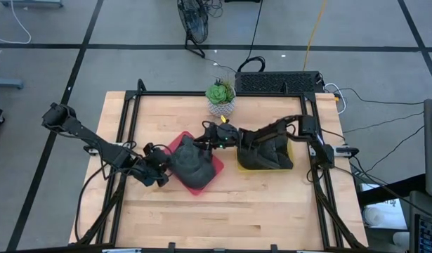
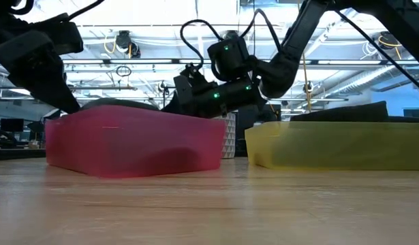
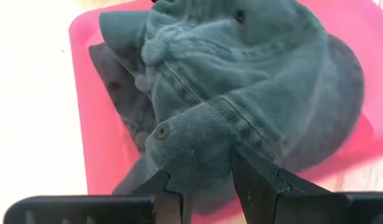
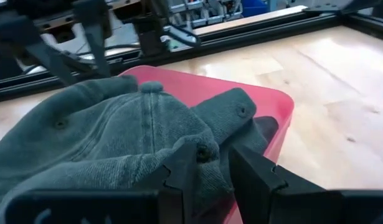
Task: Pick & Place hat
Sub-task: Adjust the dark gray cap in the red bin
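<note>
1. Overhead, a wooden table (image 1: 223,211) fills the middle of the view; two dark robot arms reach inward from either side and meet over a red tray (image 1: 214,174) just left of centre.
2. A faded grey-green hat (image 1: 191,165) lies crumpled in the red tray, its crown rising above the rim; it covers most of the tray floor.
3. The left gripper (image 1: 161,171) sits at the hat's left edge; its wrist view shows the two dark fingers (image 3: 256,180) clenched on a fold of the hat's fabric near an eyelet.
4. The right gripper (image 1: 210,138) reaches across from the right to the hat's far edge; its own view shows its fingers (image 4: 247,168) pinching another fold of the same hat, beside the tray's corner.
5. A yellow tray (image 1: 289,156) stands just right of the red one; a second dark hat (image 1: 265,154) fills it.
6. A small green potted plant (image 1: 220,97) stands behind both trays, near the table's back edge; cables lie on the floor beyond.
</note>
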Robot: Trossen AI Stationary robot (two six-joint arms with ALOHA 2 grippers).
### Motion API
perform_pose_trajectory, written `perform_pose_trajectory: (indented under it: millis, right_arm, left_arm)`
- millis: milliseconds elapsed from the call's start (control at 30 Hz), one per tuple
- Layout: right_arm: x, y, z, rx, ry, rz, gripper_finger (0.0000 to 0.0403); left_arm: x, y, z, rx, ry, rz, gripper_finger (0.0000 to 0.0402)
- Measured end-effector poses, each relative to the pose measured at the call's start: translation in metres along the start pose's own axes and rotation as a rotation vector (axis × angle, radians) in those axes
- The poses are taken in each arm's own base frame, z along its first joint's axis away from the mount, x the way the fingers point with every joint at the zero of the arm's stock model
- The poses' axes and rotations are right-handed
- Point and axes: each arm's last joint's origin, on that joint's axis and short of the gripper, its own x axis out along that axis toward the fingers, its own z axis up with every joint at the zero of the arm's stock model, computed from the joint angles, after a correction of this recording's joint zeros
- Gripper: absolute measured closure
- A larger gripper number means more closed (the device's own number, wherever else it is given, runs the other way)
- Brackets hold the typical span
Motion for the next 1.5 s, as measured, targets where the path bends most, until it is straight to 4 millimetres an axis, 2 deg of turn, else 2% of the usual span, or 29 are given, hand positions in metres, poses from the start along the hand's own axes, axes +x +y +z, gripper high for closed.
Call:
perform_pose_trajectory:
  millis: [333, 500, 600, 867, 1033, 1167, 1267, 1500]
  right_arm:
    - [0.000, 0.005, -0.004, -0.081, 0.049, -0.035, 0.0316]
    - [-0.009, 0.006, 0.014, -0.103, 0.024, -0.041, 0.0316]
    - [-0.017, 0.008, 0.033, -0.123, -0.018, -0.041, 0.0316]
    - [-0.040, 0.017, 0.064, -0.184, 0.020, -0.045, 0.0316]
    - [-0.066, 0.023, 0.077, -0.201, 0.032, -0.049, 0.0316]
    - [-0.098, 0.026, 0.077, -0.200, 0.010, -0.067, 0.0316]
    - [-0.123, 0.026, 0.070, -0.193, -0.010, -0.135, 0.0316]
    - [-0.179, 0.028, 0.048, -0.137, -0.167, -0.135, 0.0316]
  left_arm:
    - [0.000, -0.001, 0.000, -0.029, 0.007, -0.014, 0.0293]
    - [-0.002, -0.003, 0.002, 0.004, 0.028, -0.049, 0.0293]
    - [-0.007, -0.006, 0.008, 0.022, 0.027, -0.089, 0.0293]
    - [-0.026, -0.018, 0.035, 0.076, -0.019, -0.181, 0.0293]
    - [-0.038, -0.024, 0.053, 0.128, -0.096, -0.189, 0.0293]
    - [-0.039, -0.022, 0.065, 0.122, -0.239, -0.060, 0.0293]
    - [-0.029, -0.017, 0.077, 0.074, -0.300, 0.014, 0.0293]
    - [0.019, -0.001, 0.118, 0.026, -0.278, -0.150, 0.0293]
